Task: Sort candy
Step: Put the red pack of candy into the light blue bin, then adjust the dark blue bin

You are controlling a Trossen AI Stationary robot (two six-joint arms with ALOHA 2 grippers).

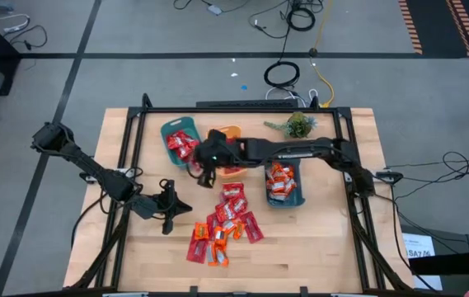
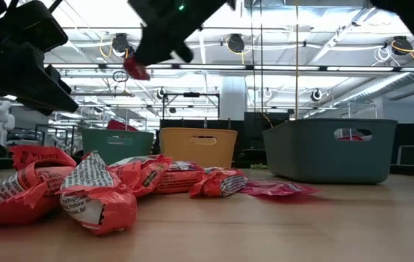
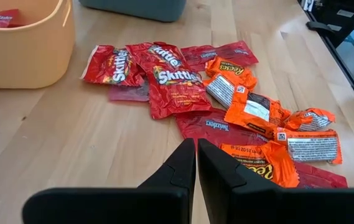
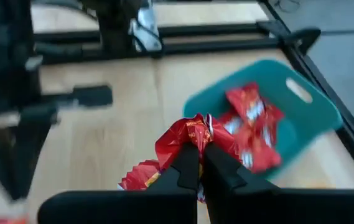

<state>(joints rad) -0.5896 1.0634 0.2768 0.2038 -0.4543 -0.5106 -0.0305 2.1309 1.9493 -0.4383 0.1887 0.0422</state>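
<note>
Wooden counter [image 1: 143, 247] seen from above: the right arm stretches across to the left teal plastic bin [image 1: 178, 142], right tool [image 1: 207, 176] just beside it, while the left tool [image 1: 171, 216] waits near the pile of shiny red and orange wrapped candy [image 1: 222, 227]. Low view: one red candy [image 2: 135, 70] hangs pinched high up. Left wrist: fingers [image 3: 180, 168] pressed together, nothing held, candy spread ahead. Right wrist: fingers [image 4: 188, 167] clamped on a crinkly red wrapper [image 4: 192, 140] near that bin.
</note>
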